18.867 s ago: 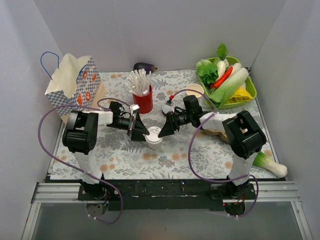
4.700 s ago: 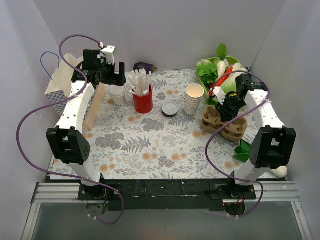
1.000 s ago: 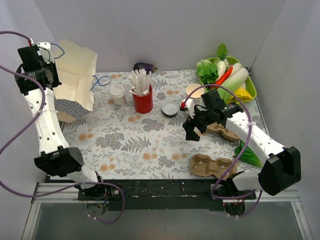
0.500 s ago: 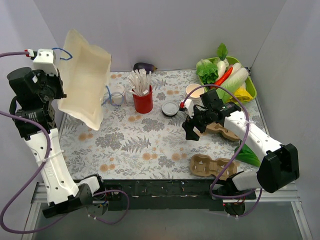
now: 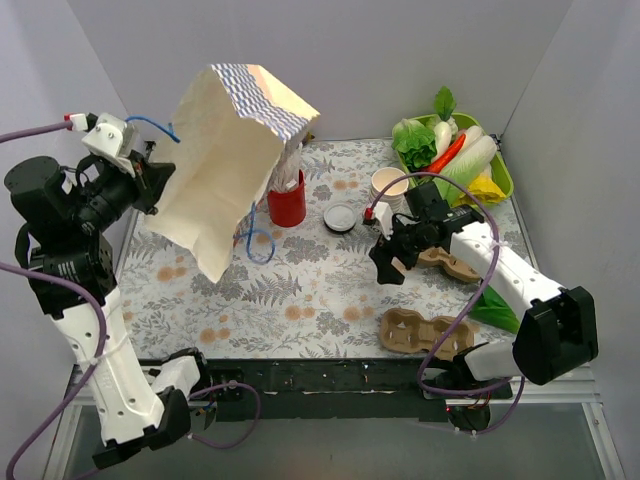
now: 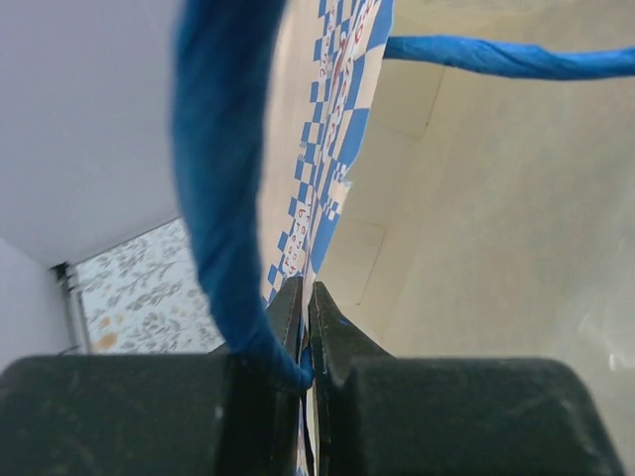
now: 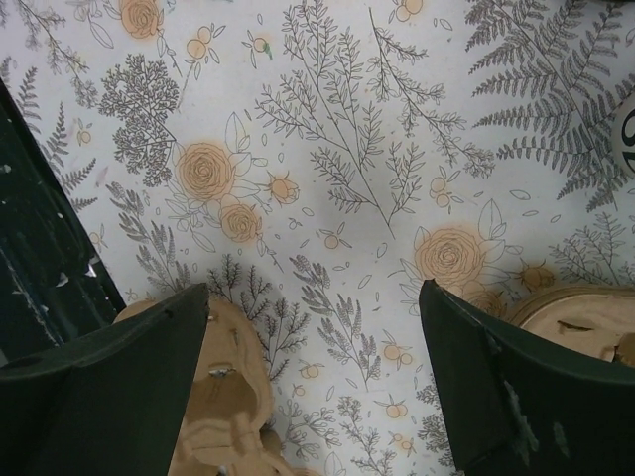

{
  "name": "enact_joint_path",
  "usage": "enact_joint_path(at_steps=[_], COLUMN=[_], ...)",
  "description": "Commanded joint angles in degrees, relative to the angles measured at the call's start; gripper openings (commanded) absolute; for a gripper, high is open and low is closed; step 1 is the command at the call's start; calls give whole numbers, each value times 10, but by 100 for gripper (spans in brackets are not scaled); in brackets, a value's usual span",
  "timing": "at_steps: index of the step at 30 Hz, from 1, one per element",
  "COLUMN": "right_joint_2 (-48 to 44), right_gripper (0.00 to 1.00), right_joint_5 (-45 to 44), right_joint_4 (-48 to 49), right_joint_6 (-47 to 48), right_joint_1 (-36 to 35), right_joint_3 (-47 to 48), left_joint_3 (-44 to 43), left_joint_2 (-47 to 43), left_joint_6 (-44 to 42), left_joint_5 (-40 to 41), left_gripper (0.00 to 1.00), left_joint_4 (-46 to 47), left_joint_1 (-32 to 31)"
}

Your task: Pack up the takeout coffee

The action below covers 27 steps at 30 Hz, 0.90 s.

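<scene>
High above the left back part of the table, the left gripper (image 5: 150,180) is pressed together on the rim of a cream paper bag with a blue checked pattern (image 5: 225,165), and the left wrist view shows the bag's twisted blue cord handle (image 6: 223,178) caught between the same fingers. The bag hangs tilted to the right of this gripper, its bottom up, and its right side covers part of a red cup of white sticks (image 5: 288,207). The takeout coffee, a small cream cup with a white lid, cannot be found in any view; the bag hides the table behind it. The right gripper (image 5: 385,262) hovers over the flowered tablecloth (image 7: 337,178) with fingers wide apart and holds nothing. Brown moulded pulp cup carriers lie below it, one (image 7: 223,397) under its left finger and another (image 7: 585,317) beside its right finger.
</scene>
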State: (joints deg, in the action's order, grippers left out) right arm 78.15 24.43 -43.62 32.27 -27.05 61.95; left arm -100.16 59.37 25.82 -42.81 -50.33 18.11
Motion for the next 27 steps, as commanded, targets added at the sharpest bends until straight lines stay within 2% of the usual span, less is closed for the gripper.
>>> enact_joint_path(at_steps=[1, 5, 7, 12, 20, 23, 27], right_joint_2=[17, 46, 58, 62, 4, -19, -26], right_gripper=[93, 93, 93, 93, 93, 93, 93], right_joint_5=[90, 102, 90, 73, 70, 70, 71], right_joint_4=[-26, -55, -50, -31, -82, -83, -80], right_joint_6=[-22, -27, -36, -50, 44, 46, 40], right_joint_1=[57, 97, 116, 128, 130, 131, 131], right_joint_3=[34, 98, 108, 128, 87, 60, 48], left_joint_3=[19, 30, 35, 55, 154, 194, 203], left_joint_2=[-43, -54, -56, -52, -46, -32, 4], left_joint_6=[-5, -41, -85, -207, -292, -306, -293], left_joint_5=[-165, -210, -229, -214, -160, -149, -137], left_gripper=[0, 0, 0, 0, 0, 0, 0], left_joint_4=[-20, -127, -170, -288, -288, -288, -288], left_joint_1=[-8, -33, -41, -54, -107, -140, -173])
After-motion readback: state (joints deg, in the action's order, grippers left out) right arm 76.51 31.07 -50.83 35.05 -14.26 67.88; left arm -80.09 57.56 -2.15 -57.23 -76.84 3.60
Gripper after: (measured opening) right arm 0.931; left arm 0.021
